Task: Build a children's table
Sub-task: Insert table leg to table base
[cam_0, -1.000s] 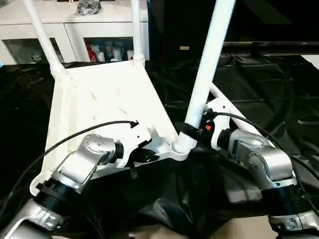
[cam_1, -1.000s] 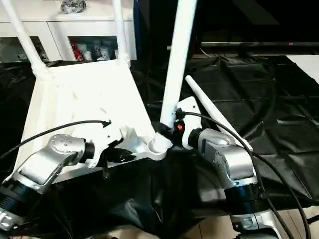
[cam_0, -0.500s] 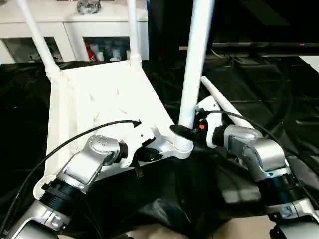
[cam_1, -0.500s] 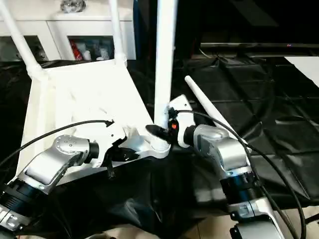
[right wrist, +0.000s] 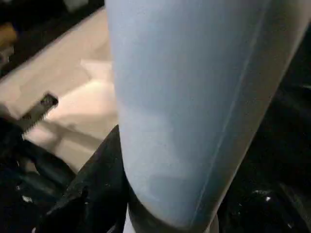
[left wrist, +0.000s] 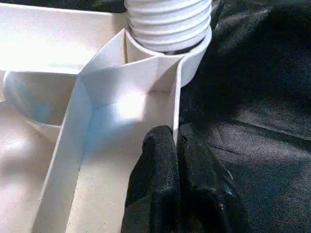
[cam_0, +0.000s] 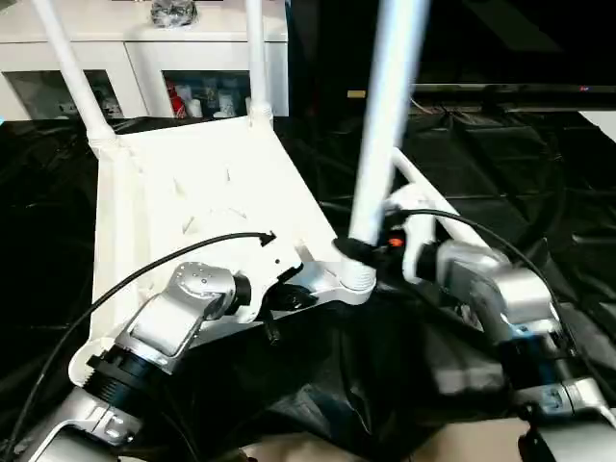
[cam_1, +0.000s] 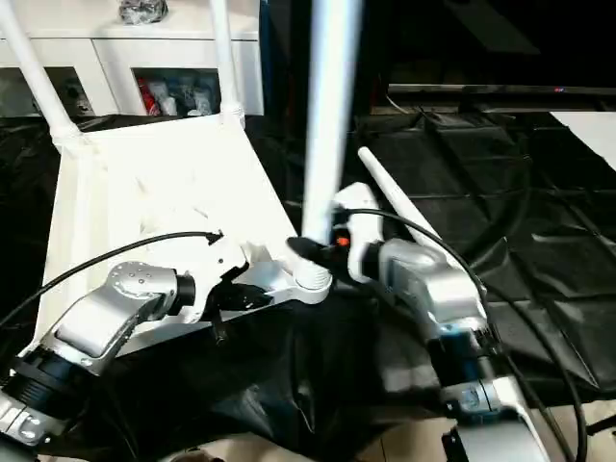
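The children's table top point(cam_0: 192, 192) lies upside down, ribs up, on a black cloth. Two white legs point(cam_0: 67, 67) point(cam_0: 255, 53) stand in its far corner sockets. A third leg point(cam_0: 380, 125) rises nearly upright from the near right socket point(cam_0: 354, 279), its ribbed end point(left wrist: 170, 22) seated in the ring. My right gripper point(cam_0: 361, 252) is shut around this leg just above the socket, with one black finger point(right wrist: 102, 179) beside the tube point(right wrist: 194, 107). My left gripper point(left wrist: 174, 145) is shut on the top's thin rim wall close to that socket. Another leg point(cam_1: 404, 207) lies loose behind my right arm.
A white glass-door cabinet point(cam_0: 144, 67) stands behind the table top, with a dark object point(cam_0: 173, 12) on it. Wrinkled black cloth point(cam_0: 500, 164) covers the surface around and to the right. Black cables point(cam_0: 144, 274) run over both forearms.
The held leg has swung from leaning right to almost upright over the near right socket, and my right arm shifted with it. My left gripper has stayed on the rim.
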You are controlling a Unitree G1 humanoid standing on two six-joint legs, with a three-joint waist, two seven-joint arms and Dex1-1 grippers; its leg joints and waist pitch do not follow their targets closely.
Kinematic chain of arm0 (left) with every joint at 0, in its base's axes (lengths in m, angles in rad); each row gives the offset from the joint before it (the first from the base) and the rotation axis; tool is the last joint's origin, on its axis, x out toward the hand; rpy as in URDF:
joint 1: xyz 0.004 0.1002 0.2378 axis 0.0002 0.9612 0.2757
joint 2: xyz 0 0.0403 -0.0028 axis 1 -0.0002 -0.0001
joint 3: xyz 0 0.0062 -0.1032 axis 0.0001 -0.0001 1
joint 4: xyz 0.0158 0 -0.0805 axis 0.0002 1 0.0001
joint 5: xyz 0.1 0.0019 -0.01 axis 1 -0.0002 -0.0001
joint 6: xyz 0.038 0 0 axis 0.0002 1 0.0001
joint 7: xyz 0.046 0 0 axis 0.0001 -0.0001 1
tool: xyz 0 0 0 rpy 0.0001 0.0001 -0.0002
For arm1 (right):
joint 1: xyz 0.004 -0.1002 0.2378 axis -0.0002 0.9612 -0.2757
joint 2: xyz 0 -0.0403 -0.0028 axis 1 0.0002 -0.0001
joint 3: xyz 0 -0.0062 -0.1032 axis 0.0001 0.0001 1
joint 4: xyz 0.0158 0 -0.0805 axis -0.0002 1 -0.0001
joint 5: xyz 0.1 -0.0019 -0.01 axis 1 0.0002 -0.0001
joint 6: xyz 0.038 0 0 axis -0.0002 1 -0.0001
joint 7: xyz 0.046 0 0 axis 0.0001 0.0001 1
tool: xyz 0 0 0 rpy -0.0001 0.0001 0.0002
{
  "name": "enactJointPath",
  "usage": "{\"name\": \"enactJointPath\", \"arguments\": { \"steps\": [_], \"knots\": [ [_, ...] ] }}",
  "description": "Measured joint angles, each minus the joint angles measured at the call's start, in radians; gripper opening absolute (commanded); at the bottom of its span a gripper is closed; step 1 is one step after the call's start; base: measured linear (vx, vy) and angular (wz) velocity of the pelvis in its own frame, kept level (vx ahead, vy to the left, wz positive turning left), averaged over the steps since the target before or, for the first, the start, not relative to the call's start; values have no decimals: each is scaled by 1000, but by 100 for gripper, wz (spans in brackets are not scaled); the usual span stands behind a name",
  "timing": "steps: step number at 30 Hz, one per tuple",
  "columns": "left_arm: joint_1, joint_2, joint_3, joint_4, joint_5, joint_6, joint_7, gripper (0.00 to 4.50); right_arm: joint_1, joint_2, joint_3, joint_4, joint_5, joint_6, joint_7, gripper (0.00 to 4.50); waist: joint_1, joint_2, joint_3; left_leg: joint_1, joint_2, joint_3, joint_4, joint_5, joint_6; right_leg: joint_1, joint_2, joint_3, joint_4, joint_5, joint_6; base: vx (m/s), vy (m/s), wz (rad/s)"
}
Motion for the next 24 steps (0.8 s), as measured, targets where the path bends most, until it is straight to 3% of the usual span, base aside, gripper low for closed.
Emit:
{"name": "enactJointPath", "arguments": {
  "steps": [14,20,24],
  "knots": [
    [-18,-21,0,46,-3,-15,-9,0,120,31,-58,20,32,-209,27,190,2,6,-1,1,0,0,0,0,0,2,0,0,-1,0,0,0,0,0],
    [-24,-26,0,68,2,-33,-9,0,142,17,-12,1,-21,-298,23,190,1,6,-2,2,0,-1,0,0,0,3,0,-1,-1,0,0,0,0,0],
    [-24,-27,0,69,3,-36,-9,0,155,9,7,-39,-52,-301,12,190,1,6,-2,2,-1,-2,0,0,0,3,0,-1,-2,0,0,0,0,0]
  ]
}}
